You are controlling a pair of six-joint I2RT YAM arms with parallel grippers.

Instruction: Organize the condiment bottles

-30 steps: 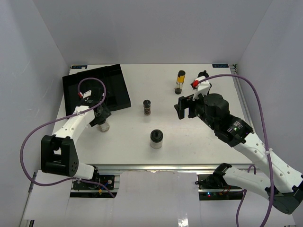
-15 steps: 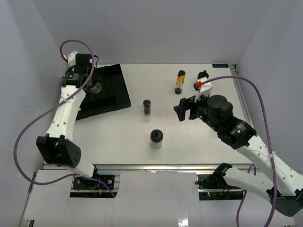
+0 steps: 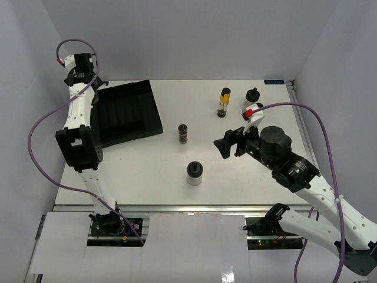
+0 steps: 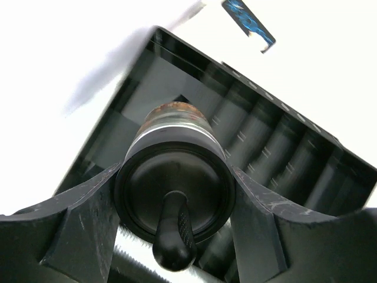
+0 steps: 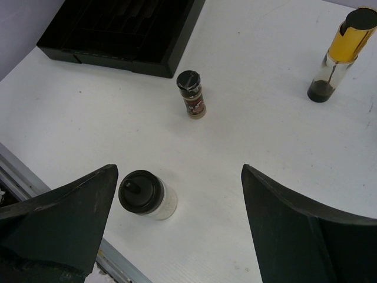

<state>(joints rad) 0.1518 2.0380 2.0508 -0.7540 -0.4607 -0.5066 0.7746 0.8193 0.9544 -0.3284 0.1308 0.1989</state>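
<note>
My left gripper [image 3: 89, 93] is shut on a clear jar [image 4: 175, 124] with a black cap [image 4: 175, 191] and brownish contents. It holds the jar above the far left corner of the black ribbed tray [image 3: 126, 112], whose grooves show below in the left wrist view [image 4: 283, 153]. My right gripper [image 3: 230, 143] is open and empty above the table middle [image 5: 178, 169]. Below it stand a pale jar [image 5: 146, 196] [image 3: 194, 173] and a small dark jar [image 5: 191, 94] [image 3: 183, 133]. The slim bottle with a yellow band [image 3: 224, 101] [image 5: 340, 56] stands at the back. Another black-capped jar [image 3: 252, 97] stands to its right.
The tray lies at the back left, slightly angled. Walls close in on the left, right and back. The right arm's purple cable [image 3: 294, 106] loops over the back right of the table. The table's near edge [image 5: 118, 265] runs close to the pale jar.
My left arm has lifted its jar from the table in front of the tray and carried it up to the tray's far left corner. My right gripper has drifted slightly toward the near edge.
</note>
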